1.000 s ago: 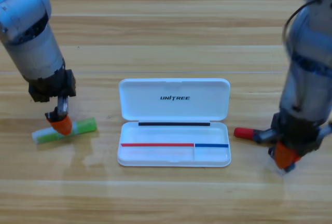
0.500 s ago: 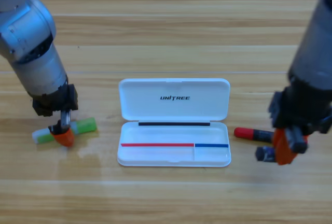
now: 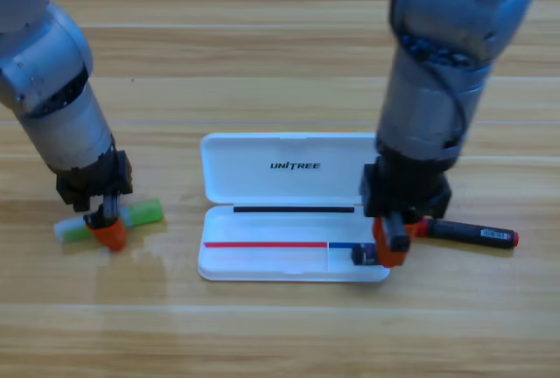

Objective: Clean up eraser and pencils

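Note:
The eraser (image 3: 359, 255), a small dark block, hangs just over the right-hand compartment of the open white case (image 3: 262, 260), and my right gripper (image 3: 388, 244) is shut on it. The red-and-black pen (image 3: 468, 233) lies flat on the table right of the case, its left end tucked behind that gripper. On the left, the light-green bar with a white end (image 3: 144, 214) lies on the wood. My left gripper (image 3: 107, 233) points down onto its middle and hides that part.
The case's lid (image 3: 293, 168) stands open toward the back. The right arm (image 3: 437, 89) reaches over the lid's right corner. Bare wooden table (image 3: 280, 334) runs along the front.
The right gripper lifted the eraser from the table at the right and carried it left to the case, uncovering the pen's barrel. The left gripper sank lower onto the green bar.

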You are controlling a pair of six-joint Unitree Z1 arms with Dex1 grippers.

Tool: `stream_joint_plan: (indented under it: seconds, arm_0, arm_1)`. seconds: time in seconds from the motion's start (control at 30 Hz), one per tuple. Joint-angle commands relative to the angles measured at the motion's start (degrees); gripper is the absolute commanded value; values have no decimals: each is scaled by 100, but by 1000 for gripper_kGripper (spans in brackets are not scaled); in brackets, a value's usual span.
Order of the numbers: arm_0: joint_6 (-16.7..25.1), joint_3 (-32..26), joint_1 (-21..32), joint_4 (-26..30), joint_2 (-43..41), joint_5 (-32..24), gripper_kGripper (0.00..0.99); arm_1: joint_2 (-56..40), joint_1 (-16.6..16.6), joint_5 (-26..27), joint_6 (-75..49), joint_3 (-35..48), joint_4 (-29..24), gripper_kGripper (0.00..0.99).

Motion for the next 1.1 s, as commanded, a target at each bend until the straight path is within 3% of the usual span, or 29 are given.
stream_joint_plan:
  seconds: [0.03,0.3,0.57,1.1]
  arm_0:
    - [56,41,163,-66,439,-36,538]
    - [153,-118,163,92,343,43,0]
    - [223,-346,163,523,193,201,0]
    - [232,-399,163,725,-9,210,0]
  arm_1:
    - [758,182,-268,-13,-333,40,0]
    - [1057,182,-409,-4,-535,40,0]
    - [1154,182,-453,22,-658,40,0]
    - [1171,156,-505,49,-764,14,0]
